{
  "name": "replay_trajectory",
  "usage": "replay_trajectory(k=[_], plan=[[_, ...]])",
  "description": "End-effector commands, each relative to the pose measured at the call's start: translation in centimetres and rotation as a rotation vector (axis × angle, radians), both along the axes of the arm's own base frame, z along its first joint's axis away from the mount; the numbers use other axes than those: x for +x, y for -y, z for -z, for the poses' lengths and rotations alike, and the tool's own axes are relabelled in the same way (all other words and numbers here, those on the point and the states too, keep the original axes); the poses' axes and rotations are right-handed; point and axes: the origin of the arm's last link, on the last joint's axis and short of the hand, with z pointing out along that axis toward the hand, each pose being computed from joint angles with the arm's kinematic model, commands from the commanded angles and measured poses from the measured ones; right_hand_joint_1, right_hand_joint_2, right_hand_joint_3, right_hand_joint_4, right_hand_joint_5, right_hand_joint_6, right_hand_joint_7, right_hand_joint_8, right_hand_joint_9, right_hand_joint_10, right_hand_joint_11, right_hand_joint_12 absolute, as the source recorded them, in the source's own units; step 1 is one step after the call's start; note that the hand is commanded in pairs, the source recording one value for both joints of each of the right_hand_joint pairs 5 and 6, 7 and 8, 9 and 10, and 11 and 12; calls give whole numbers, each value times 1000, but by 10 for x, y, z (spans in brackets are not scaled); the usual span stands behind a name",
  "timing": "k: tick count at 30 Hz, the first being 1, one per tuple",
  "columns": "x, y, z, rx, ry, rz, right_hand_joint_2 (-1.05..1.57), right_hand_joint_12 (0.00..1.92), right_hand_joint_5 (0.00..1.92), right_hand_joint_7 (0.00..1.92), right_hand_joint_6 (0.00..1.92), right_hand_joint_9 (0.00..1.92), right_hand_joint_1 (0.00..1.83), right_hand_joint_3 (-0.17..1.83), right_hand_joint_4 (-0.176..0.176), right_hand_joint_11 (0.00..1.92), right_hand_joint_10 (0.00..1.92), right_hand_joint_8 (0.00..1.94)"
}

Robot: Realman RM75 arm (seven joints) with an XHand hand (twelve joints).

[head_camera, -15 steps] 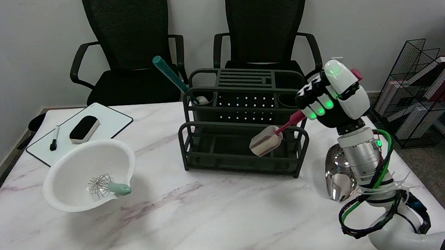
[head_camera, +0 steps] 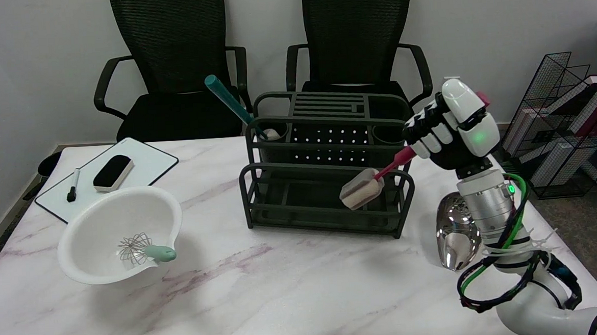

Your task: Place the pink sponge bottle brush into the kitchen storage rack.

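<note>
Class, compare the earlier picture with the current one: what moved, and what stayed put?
The right hand, gripping the pink brush, shifted slightly right, carrying the sponge head right and a little up at the rack's front right. Bowl, whisk and teal brush stayed.

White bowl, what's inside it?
Inside the white bowl lies a wire whisk, its mint handle resting toward the rim's spout. Nothing else shows; the bit of bowl floor under the whisk is partly covered.

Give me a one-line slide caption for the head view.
Right hand holds pink sponge bottle brush, sponge end over the storage rack.
</note>
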Motion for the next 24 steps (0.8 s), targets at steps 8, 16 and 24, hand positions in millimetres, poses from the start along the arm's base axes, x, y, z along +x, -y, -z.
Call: replay_trajectory(k=[8, 16, 24], plan=[[111, 30, -43, -69, -4, -121, 1571, 1920, 1920, 1920, 1920, 1920, 872, 863, 0, 1920, 1920, 1920], [146, 42, -60, -145, -106, -54, 1571, 1920, 1920, 1920, 1920, 1920, 864, 792, 0, 1920, 1920, 1920], [173, 46, -67, -173, -114, -55, 1571, 1920, 1920, 1920, 1920, 1920, 886, 794, 0, 1920, 1920, 1920]])
